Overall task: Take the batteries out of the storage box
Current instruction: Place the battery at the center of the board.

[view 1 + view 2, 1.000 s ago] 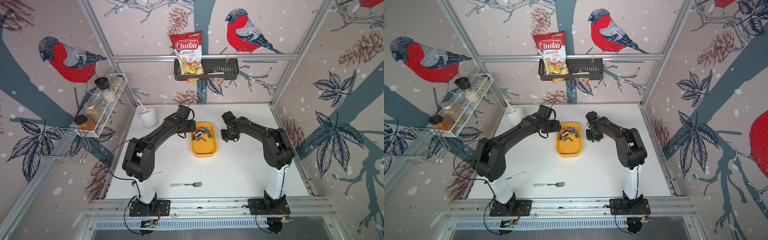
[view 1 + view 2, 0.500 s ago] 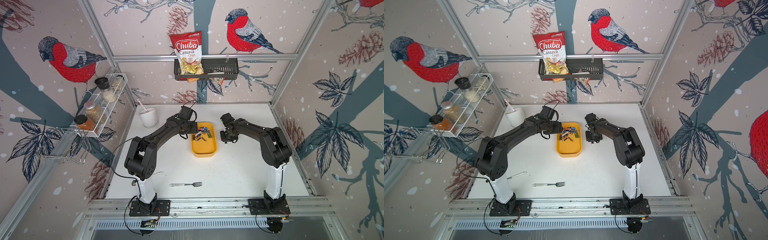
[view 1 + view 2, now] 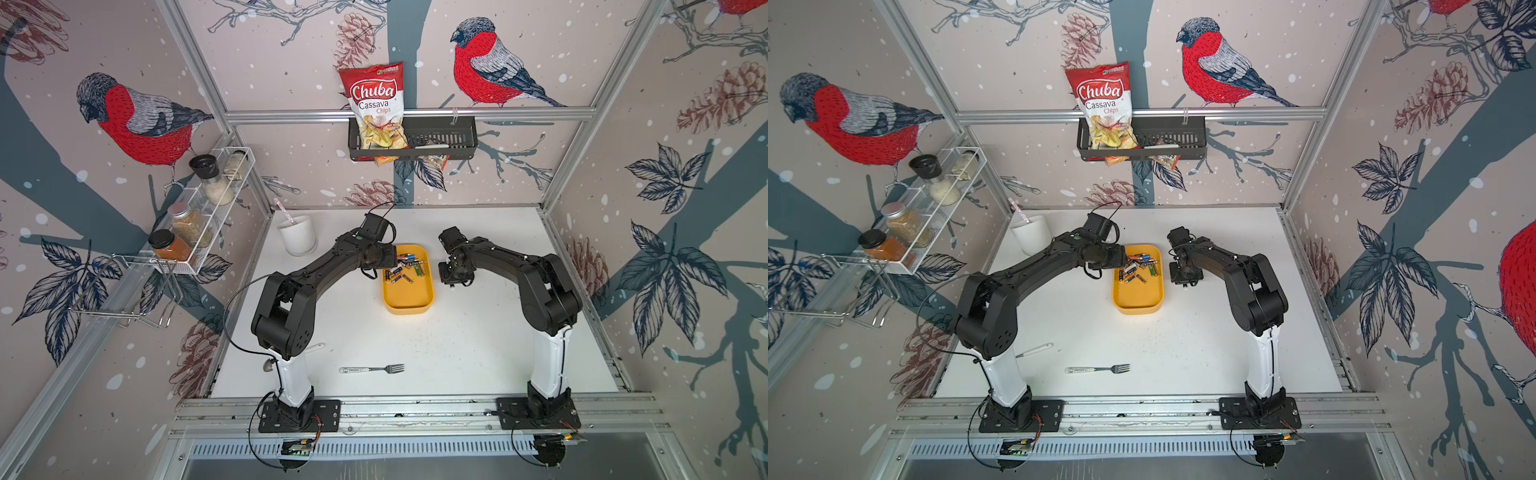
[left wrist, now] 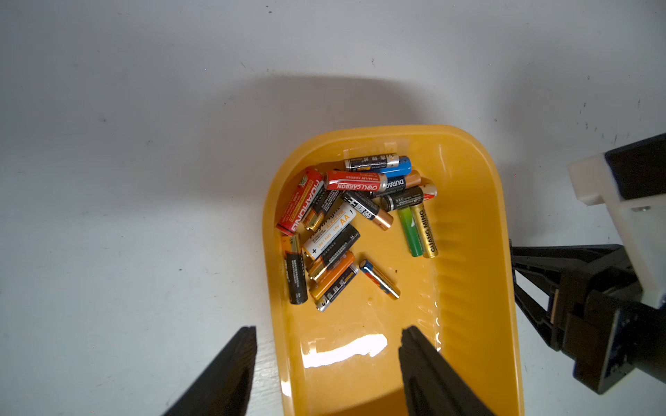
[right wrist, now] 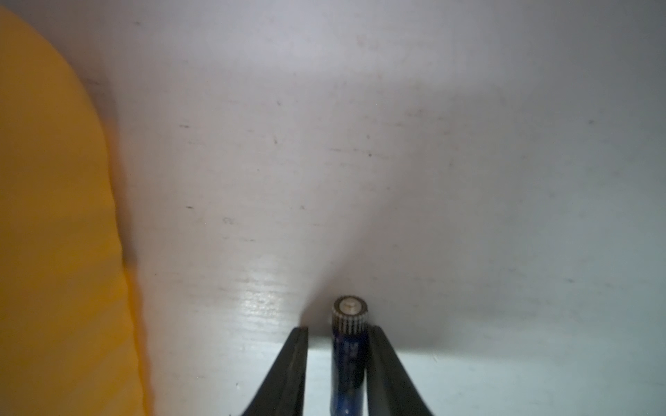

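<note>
Batteries [image 4: 346, 223] sit heaped in the 12 o'clock end of the yellow storage box [image 3: 409, 305], mid-counter [image 3: 478, 332]. Left hand [image 4: 328, 329] hovers at its 10 o'clock corner, spread wide, holding nothing. Right hand [image 5: 338, 328], at the box's 3 o'clock, has a blue battery [image 5: 349, 345] between loosened fingers, with a gap on one side.

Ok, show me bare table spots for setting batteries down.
Bare: between the yellow box and the fork, and between the box and the back wall. Crowded: beside the box, around the right gripper and its blue battery.
</note>
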You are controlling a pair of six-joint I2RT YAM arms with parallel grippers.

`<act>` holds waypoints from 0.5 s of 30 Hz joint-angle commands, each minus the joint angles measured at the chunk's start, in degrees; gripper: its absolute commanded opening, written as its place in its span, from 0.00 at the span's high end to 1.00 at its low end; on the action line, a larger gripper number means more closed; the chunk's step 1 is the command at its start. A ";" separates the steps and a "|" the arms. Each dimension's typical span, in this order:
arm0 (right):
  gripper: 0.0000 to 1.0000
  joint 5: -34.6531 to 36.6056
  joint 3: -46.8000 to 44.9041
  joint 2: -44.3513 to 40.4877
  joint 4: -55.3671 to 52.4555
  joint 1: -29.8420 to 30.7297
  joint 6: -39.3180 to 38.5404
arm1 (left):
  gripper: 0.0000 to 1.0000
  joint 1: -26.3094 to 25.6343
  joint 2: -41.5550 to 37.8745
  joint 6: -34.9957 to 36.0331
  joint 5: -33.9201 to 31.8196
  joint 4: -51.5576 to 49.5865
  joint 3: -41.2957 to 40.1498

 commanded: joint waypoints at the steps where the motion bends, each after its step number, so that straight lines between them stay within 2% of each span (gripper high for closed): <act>1: 0.63 0.89 0.53 -0.09 -1.25 0.00 0.15 | 0.33 -0.71 0.26 -0.40 -0.89 -1.29 0.81; 15: 0.54 0.96 1.50 -1.68 -2.09 -0.31 -0.39 | 0.33 -3.83 3.86 -0.67 -2.55 -4.33 5.12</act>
